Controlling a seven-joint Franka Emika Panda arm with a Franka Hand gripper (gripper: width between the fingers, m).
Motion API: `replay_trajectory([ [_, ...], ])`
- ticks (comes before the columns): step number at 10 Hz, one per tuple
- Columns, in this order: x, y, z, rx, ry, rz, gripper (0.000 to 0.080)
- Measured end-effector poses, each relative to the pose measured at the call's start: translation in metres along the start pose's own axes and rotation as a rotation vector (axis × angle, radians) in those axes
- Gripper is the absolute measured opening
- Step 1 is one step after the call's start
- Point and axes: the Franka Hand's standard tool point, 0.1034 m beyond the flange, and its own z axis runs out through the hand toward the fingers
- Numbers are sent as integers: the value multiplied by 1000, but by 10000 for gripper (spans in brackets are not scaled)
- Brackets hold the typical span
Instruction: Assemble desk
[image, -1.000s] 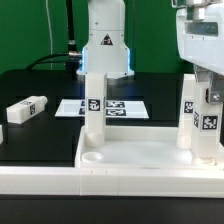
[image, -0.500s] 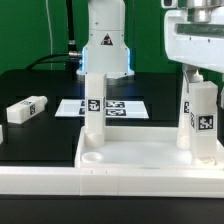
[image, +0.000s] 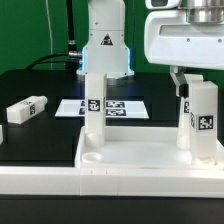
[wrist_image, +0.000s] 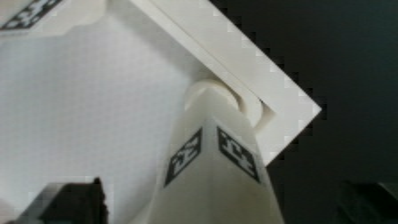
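Note:
The desk's white tabletop (image: 140, 155) lies rim-up at the front. Three white tagged legs stand upright in its corner sockets: one far on the exterior view's left (image: 93, 108), one far right (image: 186, 115), one near right (image: 206, 122). A fourth leg (image: 25, 108) lies loose on the black table at the left. My gripper (image: 200, 82) hangs open just above the near right leg, with one dark finger (image: 178, 82) beside its top. In the wrist view that leg (wrist_image: 222, 160) stands in the tabletop corner (wrist_image: 267, 95) between my spread fingers (wrist_image: 71, 205), untouched.
The marker board (image: 125, 107) lies flat behind the tabletop. The arm's white base (image: 105, 45) stands at the back. A long white rail (image: 40, 178) runs along the front edge beside the tabletop.
My gripper opened and let go of the near right leg. It stayed at the same spot. The leg stays upright in its socket.

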Motion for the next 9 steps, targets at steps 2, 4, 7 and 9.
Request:
replay_trajectory([
  [2, 1, -1, 0, 3, 4, -175, 649],
  [4, 1, 0, 0, 1, 5, -296, 649],
  [7, 4, 2, 0, -7, 11, -451, 649],
  [9, 5, 3, 0, -19, 15, -565, 649],
])
